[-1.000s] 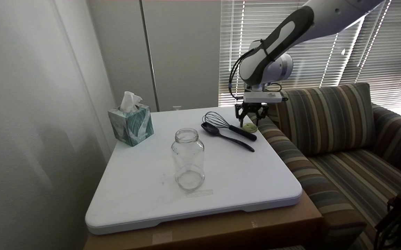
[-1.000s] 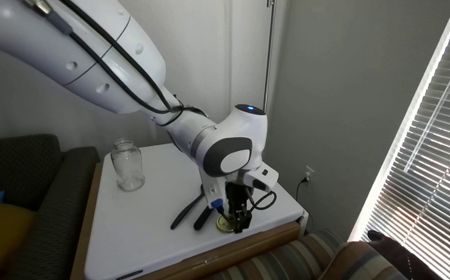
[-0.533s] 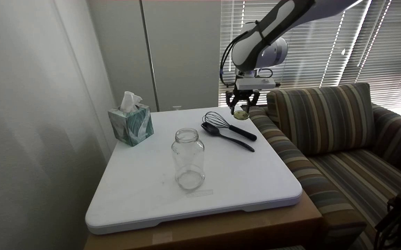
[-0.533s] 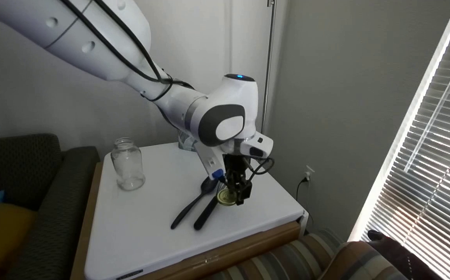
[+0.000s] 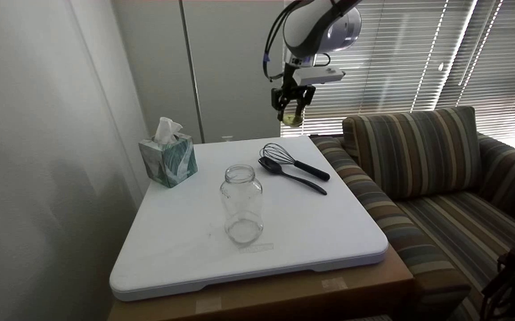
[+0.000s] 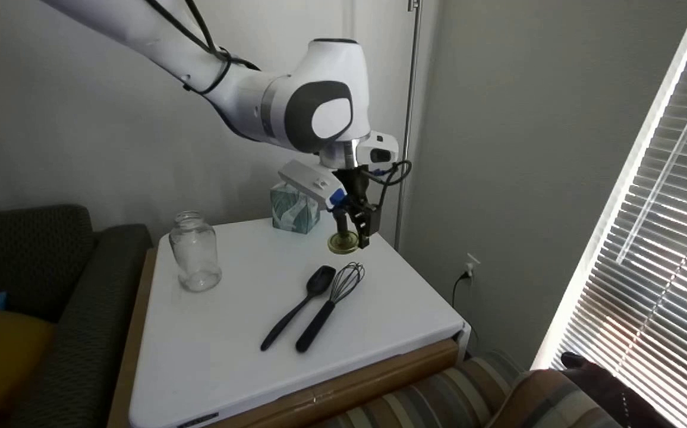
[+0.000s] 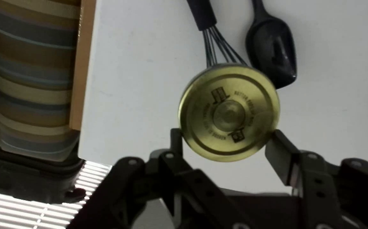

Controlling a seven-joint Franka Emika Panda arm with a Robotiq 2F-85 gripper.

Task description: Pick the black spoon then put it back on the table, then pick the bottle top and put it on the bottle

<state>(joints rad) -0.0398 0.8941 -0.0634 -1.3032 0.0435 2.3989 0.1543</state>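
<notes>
Bottle top aloft, bottle waiting uncovered

Nearest to me on the table, the bottle stands upright with nothing over its wide mouth. Capping it looks like the step in hand, and I think it asks for patience: halt right above the mouth, match rim to rim, then lower slowly. Clear glass is hard to sight against white, and a sideways knock could tip it.

Beyond, to the right, the black spoon lies on the table with the whisk just beside it; I take the spoon's part to be done. Across on the left the tissue box stands well out of the way. Best to pass above spoon and whisk with height to spare, heading near and left.

Over the far right of the table hangs the bottle top, raised well clear of it in the gripper. The jaws are grasping its rim from two opposite sides, and its printed face is turned upward. The hold seems to bite slightly off its widest line, so it may pivot if its edge catches; I cannot tell whether it hangs quite level. Smooth travel would suit that hold, with any tilt put right before going down. Once it sits flat on the mouth, ease the jaws apart evenly and rise straight up.
</notes>
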